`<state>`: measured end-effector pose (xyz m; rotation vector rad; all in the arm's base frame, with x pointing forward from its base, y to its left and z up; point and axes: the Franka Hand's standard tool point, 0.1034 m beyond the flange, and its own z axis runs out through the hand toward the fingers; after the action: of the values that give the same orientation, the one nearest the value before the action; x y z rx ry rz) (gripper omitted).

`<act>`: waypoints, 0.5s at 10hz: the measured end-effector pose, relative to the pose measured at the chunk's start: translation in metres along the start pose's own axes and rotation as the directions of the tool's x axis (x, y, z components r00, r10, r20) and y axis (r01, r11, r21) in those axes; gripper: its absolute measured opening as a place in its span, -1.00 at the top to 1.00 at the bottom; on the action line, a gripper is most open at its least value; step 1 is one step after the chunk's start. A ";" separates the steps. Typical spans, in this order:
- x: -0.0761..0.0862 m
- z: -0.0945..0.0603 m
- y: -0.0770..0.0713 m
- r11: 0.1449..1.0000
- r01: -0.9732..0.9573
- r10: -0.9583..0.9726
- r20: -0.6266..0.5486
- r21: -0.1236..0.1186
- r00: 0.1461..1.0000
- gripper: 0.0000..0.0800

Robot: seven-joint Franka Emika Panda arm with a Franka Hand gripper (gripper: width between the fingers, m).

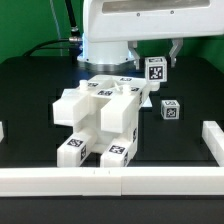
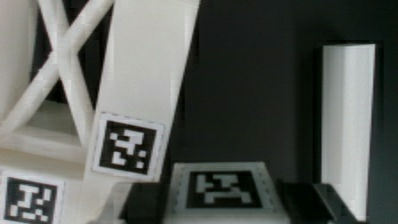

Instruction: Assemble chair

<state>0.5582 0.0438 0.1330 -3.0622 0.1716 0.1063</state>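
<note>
Noted gripper (image 1: 157,60) at upper right of the exterior frame, clamped on a small tagged block (image 1: 156,70) and raised above the black table (image 1: 40,80). Confirmed in wrist view: block (image 2: 217,188) seated between dark fingers (image 2: 143,207), with X-braced panel (image 2: 63,70) close beside it. Found partly assembled chair (image 1: 100,115) at frame centre, lying on the table. Recorded second tagged block (image 1: 171,109) lying loose at the exterior view's right of the chair, apart from it. Observed white border rails (image 1: 110,180) along lower and right edges.
</note>
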 end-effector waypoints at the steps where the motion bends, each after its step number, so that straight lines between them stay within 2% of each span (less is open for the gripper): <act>1: 0.001 -0.001 0.003 1.000 0.018 -0.018 0.001 0.000 1.000 0.28; 4: 0.023 -0.019 0.029 0.998 0.062 -0.062 -0.002 -0.007 0.998 0.28; 5: 0.029 -0.019 0.034 0.998 0.059 -0.059 -0.004 -0.008 0.998 0.28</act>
<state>0.5844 0.0053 0.1479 -3.0721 0.0812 0.0974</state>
